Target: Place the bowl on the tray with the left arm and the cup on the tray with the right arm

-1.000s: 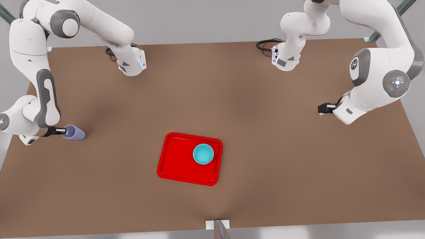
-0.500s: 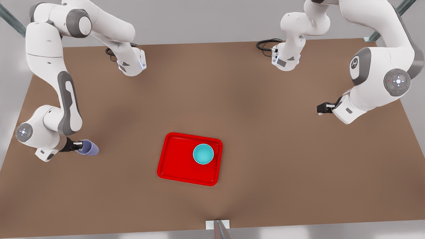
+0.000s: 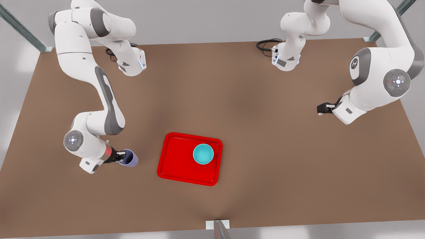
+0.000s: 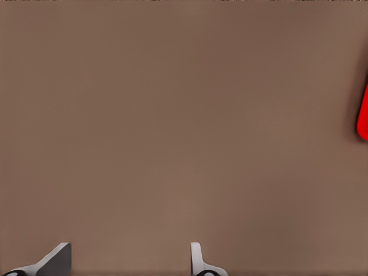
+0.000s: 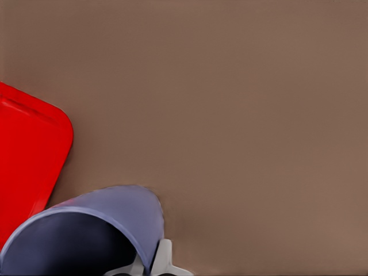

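The turquoise bowl rests on the red tray, in the tray's half toward the front view's right. My right gripper is shut on the rim of the lavender cup, which hangs just off the tray's edge on the front view's left. In the right wrist view the cup is close below the camera, its wall pinched by my gripper, with the tray's corner beside it. My left gripper waits open far off at the front view's right; its fingers stand apart over bare table.
The brown table spreads wide around the tray. Both arm bases and black cables sit along the back edge. A small white bracket is at the middle of the front edge.
My right arm has carried the cup toward the front view's right and nearer the front edge, close to the tray. The left arm, bowl and tray have stayed put.
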Controlling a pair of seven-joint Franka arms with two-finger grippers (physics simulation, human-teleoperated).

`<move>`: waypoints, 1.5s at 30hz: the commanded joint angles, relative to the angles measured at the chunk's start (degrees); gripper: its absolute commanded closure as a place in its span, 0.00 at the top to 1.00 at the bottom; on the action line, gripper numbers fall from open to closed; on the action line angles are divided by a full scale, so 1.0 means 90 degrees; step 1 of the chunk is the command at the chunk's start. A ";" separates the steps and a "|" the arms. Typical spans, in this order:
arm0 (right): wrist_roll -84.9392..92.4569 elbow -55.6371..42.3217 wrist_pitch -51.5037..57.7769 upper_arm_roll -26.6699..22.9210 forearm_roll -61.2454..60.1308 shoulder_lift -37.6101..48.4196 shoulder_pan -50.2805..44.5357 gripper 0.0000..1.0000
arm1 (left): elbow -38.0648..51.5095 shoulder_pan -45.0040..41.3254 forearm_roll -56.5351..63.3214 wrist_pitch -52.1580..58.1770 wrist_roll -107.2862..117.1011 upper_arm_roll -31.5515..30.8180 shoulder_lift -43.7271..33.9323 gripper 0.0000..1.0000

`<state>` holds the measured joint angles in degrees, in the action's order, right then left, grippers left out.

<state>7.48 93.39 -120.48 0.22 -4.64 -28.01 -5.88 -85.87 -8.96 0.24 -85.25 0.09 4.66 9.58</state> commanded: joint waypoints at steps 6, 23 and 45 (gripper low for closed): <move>-0.0753 -0.0845 0.0399 0.0210 -0.0011 -0.0549 -0.0479 0.21 | 0.0000 0.0000 0.0032 0.0000 0.0000 0.0010 0.0000 1.00; -0.1496 -0.2398 0.0331 0.0239 0.0008 -0.2112 -0.1427 0.21 | 0.0000 0.0000 0.0051 0.0000 0.0000 0.0010 0.0048 1.00; -0.1535 -0.2203 0.0321 0.0454 0.0370 -0.2112 -0.1495 1.00 | 0.0000 0.0000 0.0051 0.0000 0.0000 0.0010 0.0048 1.00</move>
<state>-6.33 73.48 -117.59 4.26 -1.32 -46.94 -19.38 -85.87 -8.95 0.70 -85.25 0.09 4.74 10.02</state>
